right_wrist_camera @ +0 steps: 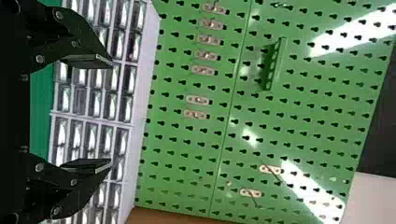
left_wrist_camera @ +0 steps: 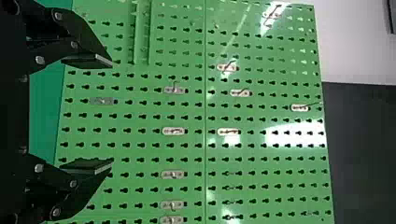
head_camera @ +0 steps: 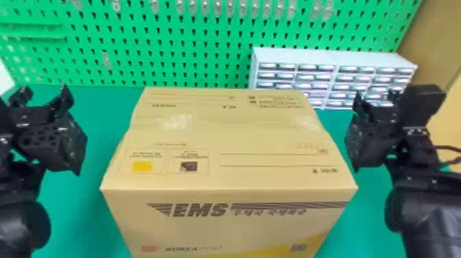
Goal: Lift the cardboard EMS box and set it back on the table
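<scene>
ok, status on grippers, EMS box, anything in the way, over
Left gripper open, right gripper open, flanking box. EMS box on table, ungripped. Drawer cabinet behind, rightward, not between grippers and box.

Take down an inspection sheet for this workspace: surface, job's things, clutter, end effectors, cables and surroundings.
Surface: green table, bare on both sides of the box.
Job's things: the cardboard box is closed, printed top facing up; whether its base touches the table cannot be told.
Clutter: small-drawer cabinet behind the box, toward the right.
End effectors: left and right both open, holding nothing, one on each side of the box, apart from it.
Cables: dark cable looping beside the right arm.
Surroundings: green pegboard with metal hooks, behind the table.
</scene>
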